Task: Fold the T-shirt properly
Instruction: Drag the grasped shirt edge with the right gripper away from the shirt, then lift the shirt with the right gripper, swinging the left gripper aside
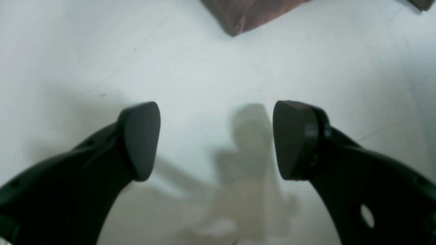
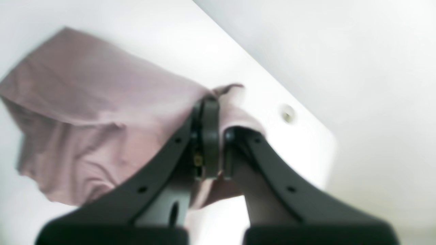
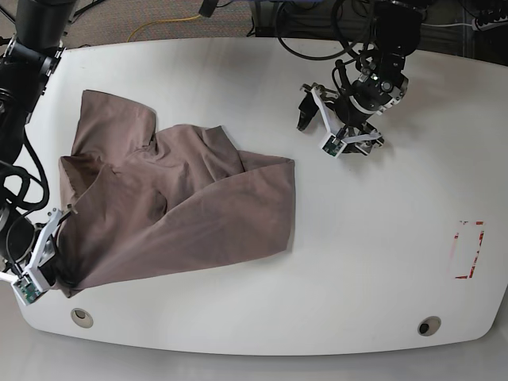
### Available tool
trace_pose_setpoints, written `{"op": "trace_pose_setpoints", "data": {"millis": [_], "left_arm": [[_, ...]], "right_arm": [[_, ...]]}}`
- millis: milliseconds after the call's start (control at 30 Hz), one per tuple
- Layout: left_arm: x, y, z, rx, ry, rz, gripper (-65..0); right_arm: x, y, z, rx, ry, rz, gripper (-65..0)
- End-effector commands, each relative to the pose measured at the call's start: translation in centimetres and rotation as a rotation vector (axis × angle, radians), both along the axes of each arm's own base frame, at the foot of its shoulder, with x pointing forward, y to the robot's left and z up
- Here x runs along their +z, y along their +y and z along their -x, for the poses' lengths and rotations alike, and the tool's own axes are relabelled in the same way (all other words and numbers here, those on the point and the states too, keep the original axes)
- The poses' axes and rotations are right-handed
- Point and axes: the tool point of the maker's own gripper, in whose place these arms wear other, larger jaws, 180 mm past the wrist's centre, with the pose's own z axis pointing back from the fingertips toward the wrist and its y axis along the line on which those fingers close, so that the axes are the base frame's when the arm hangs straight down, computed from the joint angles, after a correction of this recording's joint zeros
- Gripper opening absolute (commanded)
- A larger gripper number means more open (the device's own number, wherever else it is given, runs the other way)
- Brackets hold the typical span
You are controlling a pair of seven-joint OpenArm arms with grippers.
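T-shirt: mauve-brown, lies on the left half of the white surface in the base view, partly folded. One layer is drawn diagonally over the body; a sleeve or shoulder portion sticks up toward the far left corner. Fabric rumpled, several creases running toward the near left corner.

Right end effector: at the shirt's near left corner, close to the surface edge. Jaws closed on a pinch of T-shirt fabric; in the right wrist view cloth bunches between and over the fingers. A round hole in the surface shows just beyond the pinched fabric.

Left end effector: jaws spread wide, nothing between them. It hovers above bare surface, well apart from the shirt, on the far right side in the base view. In the left wrist view one shirt corner shows at the top edge; the gripper's own shadow falls on the surface below.

Red rectangular marking: near the right edge of the surface.
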Motion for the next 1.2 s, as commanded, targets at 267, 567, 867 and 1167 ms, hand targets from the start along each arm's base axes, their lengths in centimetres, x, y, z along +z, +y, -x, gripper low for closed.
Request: {"op": "trace_pose_setpoints", "data": {"millis": [267, 567, 867, 1167], "left_arm": [[0.1, -3.6, -3.7, 0.026, -0.004, 0.109, -16.9], [-0.6, -7.9, -5.3, -0.054, 0.028, 0.139, -16.8], [-1.1, -10.4, -5.0, -0.083, 0.055, 0.173, -16.7], [-2.8, -11.7, -5.0, -0.076, 0.085, 0.212, -30.8]], "right_arm": [[4.7, -1.6, -0.2, -0.023, -0.115, 0.056, -65.0], [4.9, -1.9, -0.2, -0.031, -0.118, 0.065, -65.0], [4.6, -1.8, -0.2, -0.029, -0.112, 0.062, -65.0], [3.8, -2.0, 0.0, -0.033, -0.088, 0.063, -65.0]]}}
